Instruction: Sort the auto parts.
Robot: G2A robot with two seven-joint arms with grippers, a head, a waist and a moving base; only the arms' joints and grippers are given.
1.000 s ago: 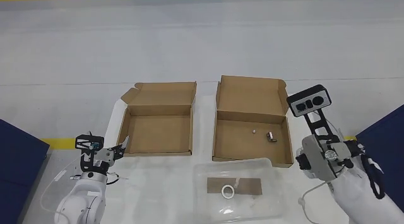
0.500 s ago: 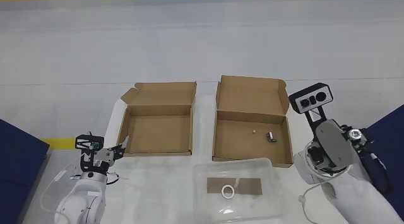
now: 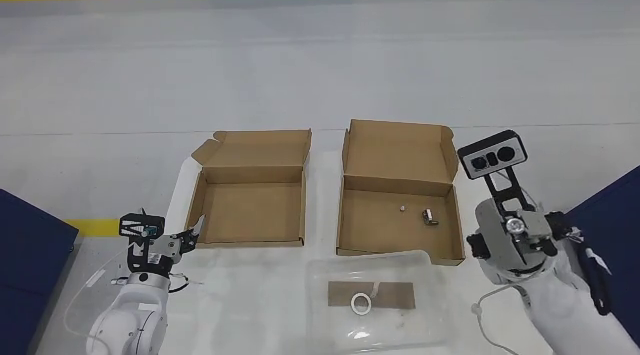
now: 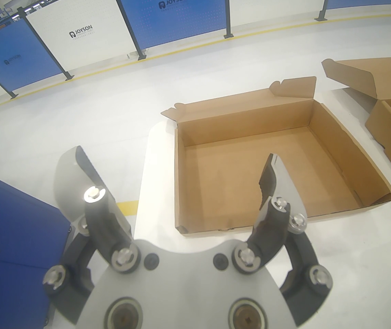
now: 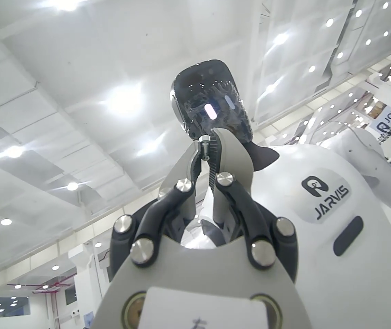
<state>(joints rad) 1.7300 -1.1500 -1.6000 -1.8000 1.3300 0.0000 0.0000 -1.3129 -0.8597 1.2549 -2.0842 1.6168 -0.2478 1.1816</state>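
Cardboard makes both open boxes on the white table (image 3: 320,255). The left box (image 3: 250,210) is bare inside, and the right box (image 3: 380,230) holds two small metal parts (image 3: 430,217) toward its right side. Nearer, a clear tray (image 3: 330,327) holds a cardboard strip (image 3: 395,295) and a white ring (image 3: 361,303). By the left box's near-left corner the left gripper (image 4: 175,155) hangs with fingers apart. Right of the tray, the right gripper (image 5: 207,136) is turned towards the ceiling, clamped on a screw (image 5: 204,148) lying lengthwise along its fingers.
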